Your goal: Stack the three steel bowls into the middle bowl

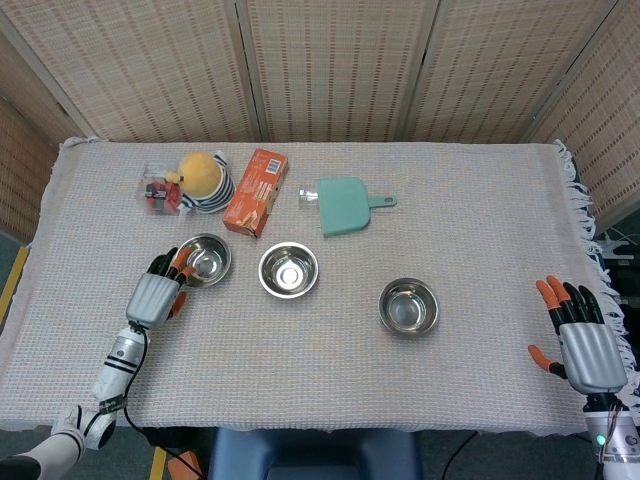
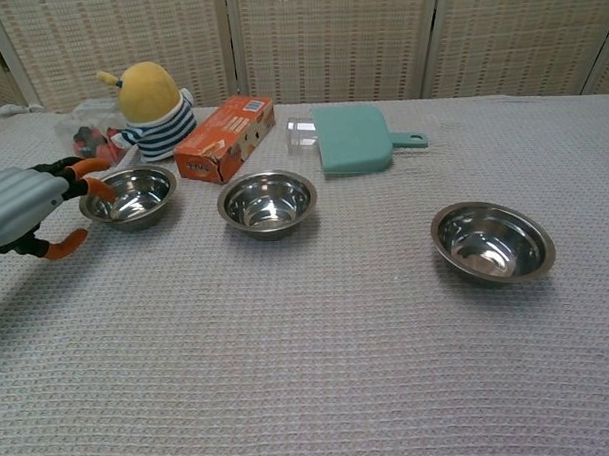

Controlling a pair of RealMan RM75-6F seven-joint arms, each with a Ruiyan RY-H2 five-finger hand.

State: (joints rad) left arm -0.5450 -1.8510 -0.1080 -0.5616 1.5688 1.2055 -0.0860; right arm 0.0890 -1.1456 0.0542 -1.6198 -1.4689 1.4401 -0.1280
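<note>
Woven screens stood behind a table [image 1: 480, 240] under grey cloth. Three steel bowls sat apart on it: left bowl [image 1: 203, 260], middle bowl [image 1: 289, 270], right bowl [image 1: 408, 306]. The left hand [image 1: 160, 290] lay at the left bowl's near rim, fingers curled, closing to grip it, fingertips [image 2: 95, 187] at the rim. The right hand [image 1: 583, 342] hung open by the table's right edge, well apart from the bowls.

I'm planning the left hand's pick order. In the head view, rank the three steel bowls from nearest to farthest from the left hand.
1. The left steel bowl, right at the fingertips of the left hand.
2. The middle steel bowl, one place further right.
3. The right steel bowl, alone on the right half of the table, farthest.
</note>
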